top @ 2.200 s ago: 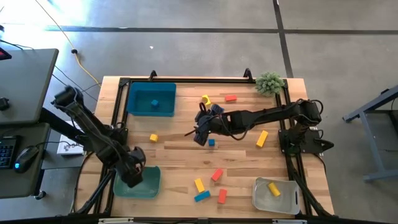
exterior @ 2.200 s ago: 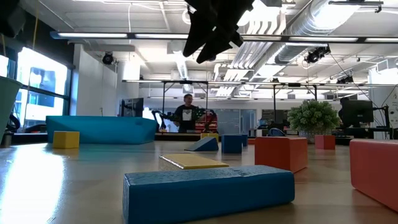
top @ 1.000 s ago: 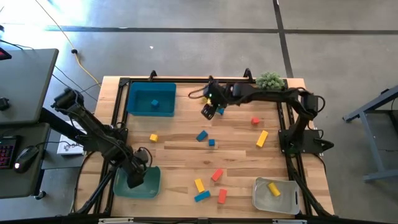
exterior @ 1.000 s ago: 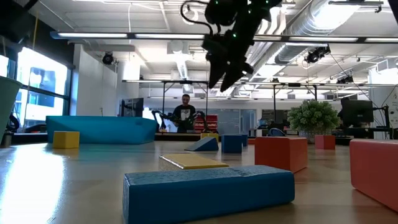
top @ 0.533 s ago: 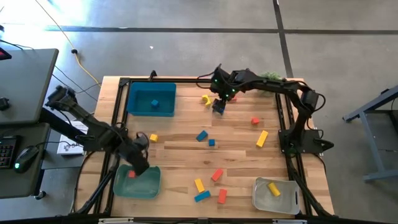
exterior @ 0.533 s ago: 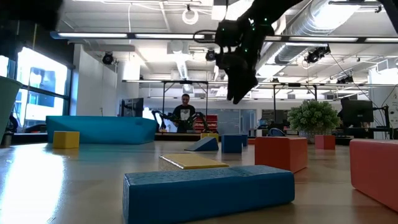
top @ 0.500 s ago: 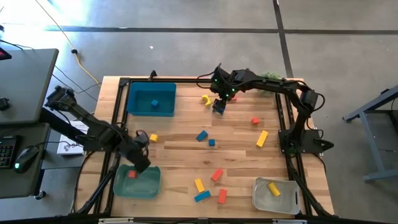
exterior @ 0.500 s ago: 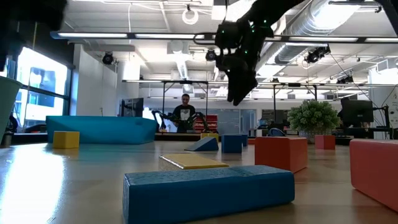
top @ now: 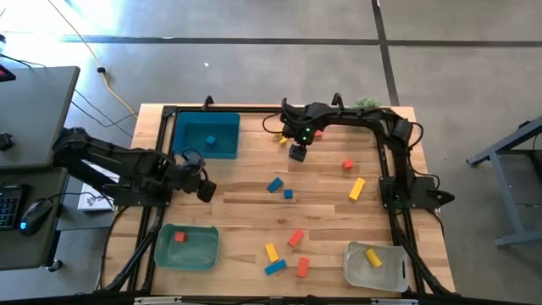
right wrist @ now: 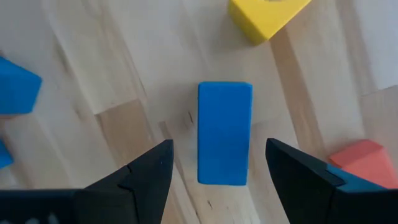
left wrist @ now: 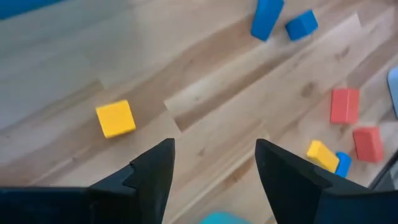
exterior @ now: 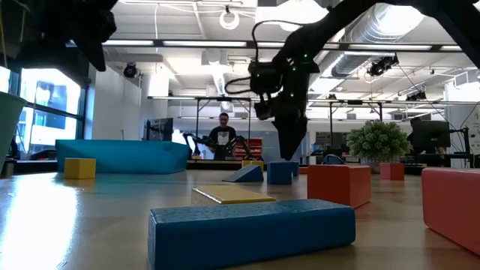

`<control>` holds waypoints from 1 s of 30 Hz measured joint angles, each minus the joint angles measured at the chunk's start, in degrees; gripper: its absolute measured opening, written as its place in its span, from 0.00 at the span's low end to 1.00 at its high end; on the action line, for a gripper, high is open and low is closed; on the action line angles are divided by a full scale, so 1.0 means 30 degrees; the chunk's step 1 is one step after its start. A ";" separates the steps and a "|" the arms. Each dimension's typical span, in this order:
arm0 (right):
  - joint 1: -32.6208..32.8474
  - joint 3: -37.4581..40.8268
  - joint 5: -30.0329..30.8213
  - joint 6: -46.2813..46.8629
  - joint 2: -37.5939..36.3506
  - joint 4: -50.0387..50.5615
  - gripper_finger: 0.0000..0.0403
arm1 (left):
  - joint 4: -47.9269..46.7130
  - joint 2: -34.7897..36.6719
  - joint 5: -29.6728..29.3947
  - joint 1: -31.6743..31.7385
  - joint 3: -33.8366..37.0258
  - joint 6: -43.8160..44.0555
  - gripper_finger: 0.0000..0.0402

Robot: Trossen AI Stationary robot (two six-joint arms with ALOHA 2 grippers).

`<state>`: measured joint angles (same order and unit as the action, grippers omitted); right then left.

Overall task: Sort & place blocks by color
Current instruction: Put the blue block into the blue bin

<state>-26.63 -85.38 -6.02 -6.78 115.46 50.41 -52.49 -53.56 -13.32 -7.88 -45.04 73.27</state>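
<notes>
— Since the earlier frames, what's shifted?

— Both arms. Right gripper (top: 297, 152) has swung from mid-worktop to the far edge, and now hangs over a blue bar (right wrist: 224, 132). Left gripper (top: 206, 190) has left the green bin (top: 188, 258), where a red block (top: 179, 237) now lies, and reached toward the worktop's left side.

— How does the bar lie to the right fingers?

— Straight ahead, centred in the gap, its long axis running along the reach, so the fingers (right wrist: 149, 171) would close across the narrow width. They're spread wide, holding nothing. A yellow block (right wrist: 266, 15) sits just beyond, a red one (right wrist: 360, 158) beside.

— And the left?

— Also open and empty. A yellow cube (left wrist: 115, 118) lies just off its left finger (left wrist: 152, 168), not between them. I'd judge the right arm nearer its pick.

— Any writing?

— None I can read.
</notes>
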 joint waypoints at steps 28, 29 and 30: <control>0.0015 -0.0015 0.0202 -0.0819 0.1033 0.0641 0.25 | 0.2751 -0.0007 -0.0200 0.6452 0.0000 -0.3256 0.53; 0.0036 -0.0015 -0.0127 -0.0762 0.1019 0.0738 0.25 | 0.3262 -0.0007 0.0008 0.6674 0.0000 -0.3899 0.53; 0.0044 -0.0015 -0.0499 -0.0700 0.0929 0.0763 0.25 | 0.3755 -0.0007 0.0228 0.6898 0.0000 -0.4638 0.53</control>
<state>-26.50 -85.43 -7.52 -8.88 118.25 52.70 -41.22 -53.58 -12.64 12.81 -45.04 59.35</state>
